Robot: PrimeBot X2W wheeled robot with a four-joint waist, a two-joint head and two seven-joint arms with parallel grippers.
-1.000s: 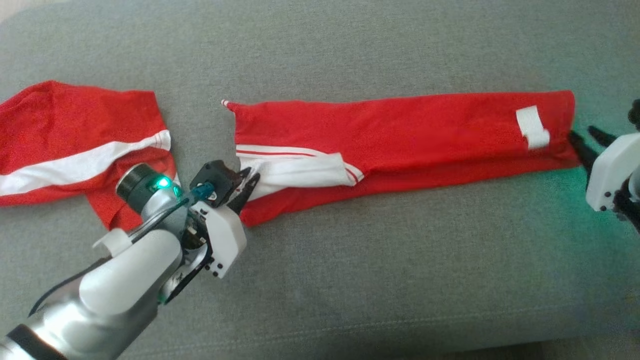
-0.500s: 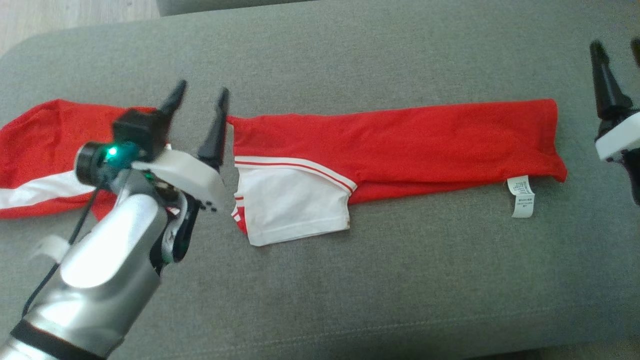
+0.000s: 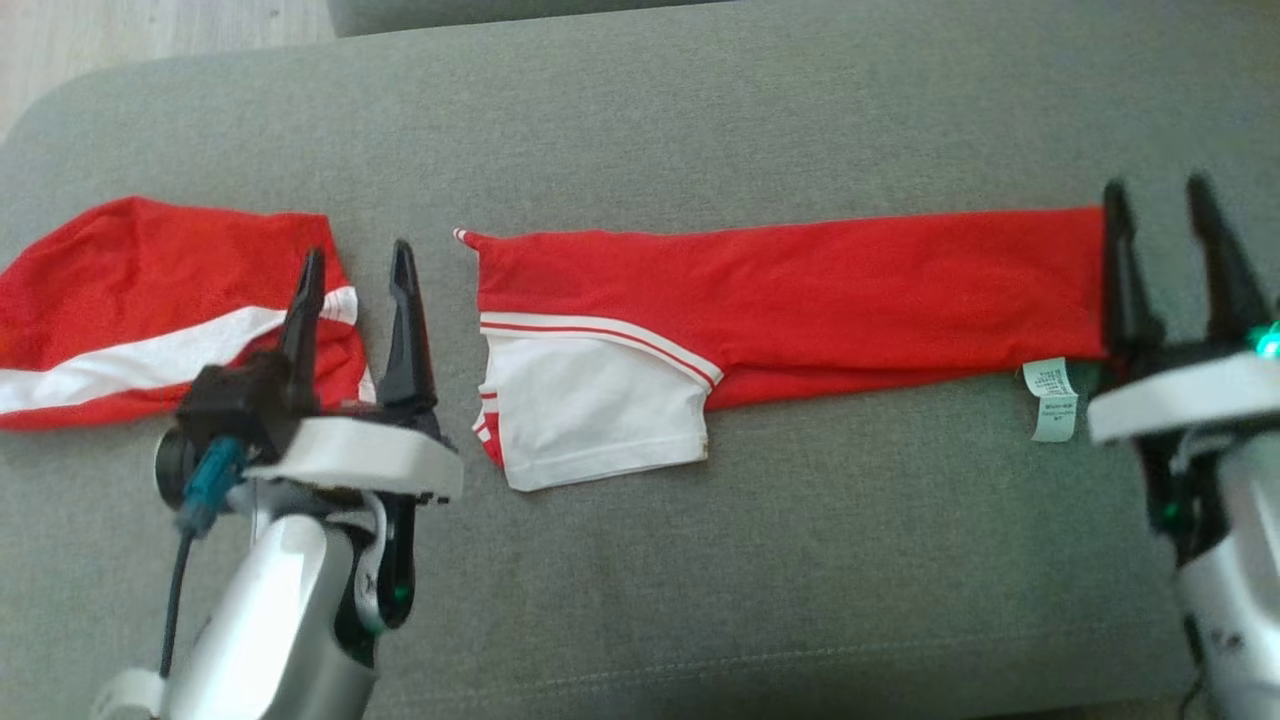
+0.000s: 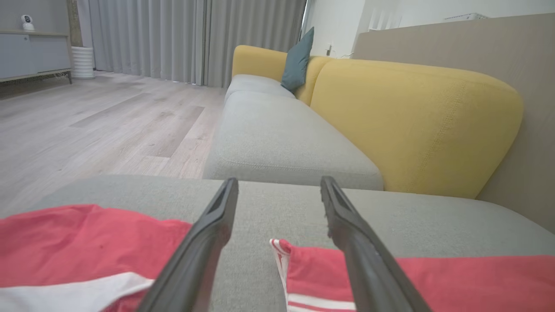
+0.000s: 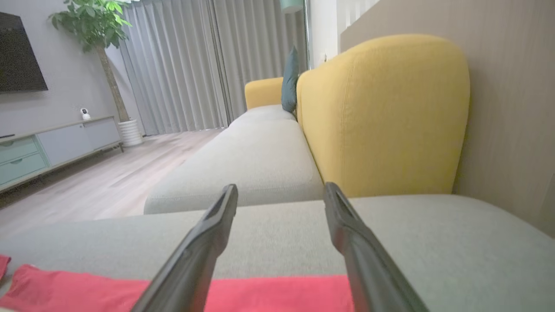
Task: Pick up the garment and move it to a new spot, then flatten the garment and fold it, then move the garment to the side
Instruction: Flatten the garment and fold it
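Both tools have let go and pulled back: left tool [image 3: 357, 252] at lower left, right tool [image 3: 1157, 187] at the right edge, both spread wide and empty. The red-and-white folded knit garment [image 3: 850, 280] lies mid-frame on the grey sofa cushion [image 3: 700, 560]; limp and light, probably best pinched at both ends.

Matt red cloth garment [image 3: 800, 290] on coarse-woven grey cushion [image 3: 700, 570].

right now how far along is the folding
Partway: the red garment lies flat on the sofa cushion, folded into a long strip. In hand: nothing; the left gripper and right gripper hover open at its ends. Left, likely: folding the strip shorter and moving it aside.
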